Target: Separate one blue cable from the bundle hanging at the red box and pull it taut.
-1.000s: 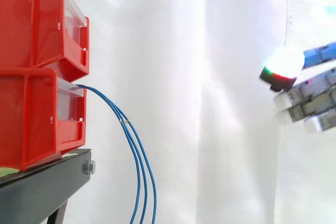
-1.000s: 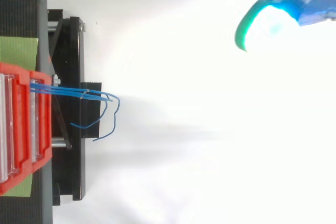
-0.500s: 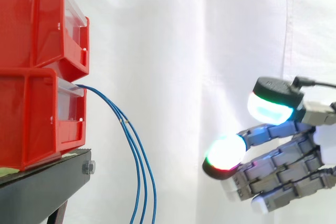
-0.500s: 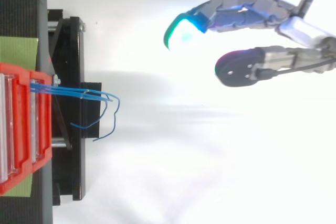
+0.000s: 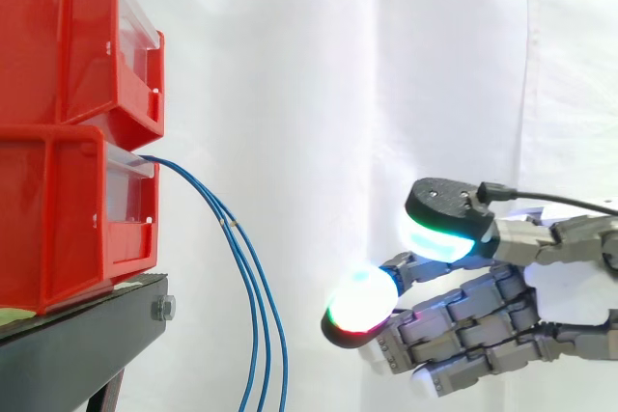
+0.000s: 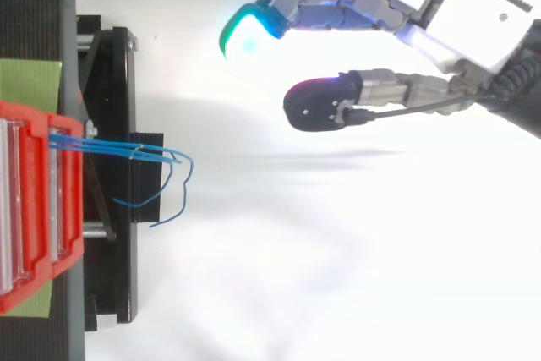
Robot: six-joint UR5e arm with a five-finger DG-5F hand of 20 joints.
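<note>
view: side
hand (image 5: 483,320): reaches in from the right, fingers stretched nearly straight, thumb held apart above them, nothing in its grasp
fingertips (image 5: 359,304): glowing pads, the leading one nearest the cables but clear of them
blue cables (image 5: 253,287): bundle left of the hand, leaving the lower red bin (image 5: 68,219) and hanging in slack curves
black stand (image 5: 77,344): beneath the bins, left of and below the hand
view: top
hand (image 6: 456,19): spread open and empty, pointing left
blue cables (image 6: 127,151): well left of the fingertips, on the thumb's side, loose ends curling over the black stand (image 6: 129,251)
</note>
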